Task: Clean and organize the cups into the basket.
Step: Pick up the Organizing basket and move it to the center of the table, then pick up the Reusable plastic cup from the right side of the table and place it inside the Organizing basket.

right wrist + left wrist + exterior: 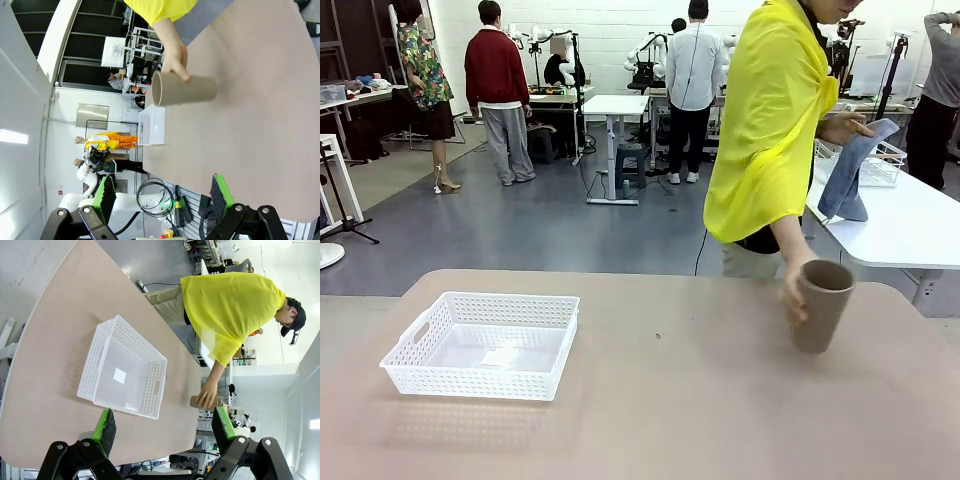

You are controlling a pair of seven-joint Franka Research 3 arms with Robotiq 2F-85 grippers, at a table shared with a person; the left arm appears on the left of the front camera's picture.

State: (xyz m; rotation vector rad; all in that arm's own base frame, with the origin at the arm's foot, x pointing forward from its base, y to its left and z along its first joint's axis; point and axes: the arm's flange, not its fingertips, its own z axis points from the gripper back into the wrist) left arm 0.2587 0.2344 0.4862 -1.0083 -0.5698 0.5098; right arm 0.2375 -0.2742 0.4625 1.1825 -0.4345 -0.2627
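Jaws on both arms wide open, nothing held; one cup out on the bench

Left jaws: fully spread, green pads [106, 426] far apart, nothing between them, hanging above the bench [650, 420] with the basket below. Right jaws: same, pads [219, 189] spread wide and bare, up off the bench, looking toward the cup.

Bench is tan with rounded corners. Person in a yellow top [770, 120] stands at the far side, robot's right, leaning in. White lattice basket [470, 381] sits flat on the robot's left half of the bench, cut-out handle on its short side.

Tan-brown cup [822, 305] is on the robot's right side of the bench, mouth up, leaning a little; cannot tell whether the base is fully down. It is outside the basket and well apart from it. Person's hand [793, 295] is wrapped round the cup's side. Their other hand [842, 127] holds a blue-grey cloth [850, 175] over a white table behind.
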